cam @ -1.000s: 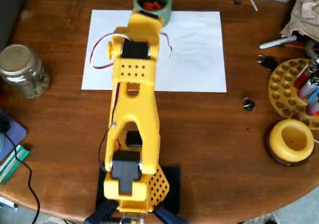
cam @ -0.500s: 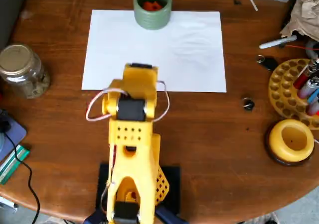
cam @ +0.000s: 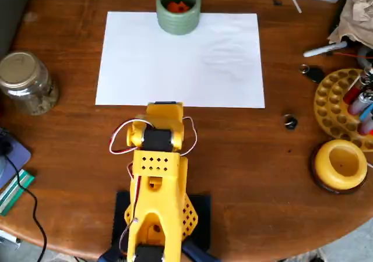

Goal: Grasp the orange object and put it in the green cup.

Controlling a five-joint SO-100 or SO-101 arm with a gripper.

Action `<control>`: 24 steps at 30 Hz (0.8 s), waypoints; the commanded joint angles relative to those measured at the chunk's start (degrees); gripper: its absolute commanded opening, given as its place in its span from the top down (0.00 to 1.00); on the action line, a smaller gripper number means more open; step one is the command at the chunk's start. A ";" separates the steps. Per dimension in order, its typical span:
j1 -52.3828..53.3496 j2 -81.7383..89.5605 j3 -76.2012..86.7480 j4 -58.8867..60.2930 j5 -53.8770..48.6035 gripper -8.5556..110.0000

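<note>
One orange object point(cam: 178, 6) lies inside the green cup point(cam: 178, 21); claw hidden, state seemingly untellable.

White paper sheet point(cam: 180, 64) flat on brown wooden table point(cam: 262, 157). Lidded glass jar point(cam: 26, 81) at left, clear of the sheet. Yellow round holder point(cam: 341, 164) at right edge, yellow perforated tray point(cam: 333, 102) with markers just above it. Small dark bits point(cam: 290, 121) between tray and sheet. Crumpled brown paper point(cam: 356, 17) top right. Black cable point(cam: 26, 198) lower left.

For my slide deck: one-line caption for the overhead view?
Orange object lies inside the green cup at the white paper's far edge; yellow arm folded back.
</note>
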 commanded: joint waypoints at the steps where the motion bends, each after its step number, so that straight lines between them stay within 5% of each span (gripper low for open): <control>1: 0.18 0.35 4.75 -3.25 -1.05 0.93; 24: 0.26 0.44 6.06 -2.02 -0.26 0.93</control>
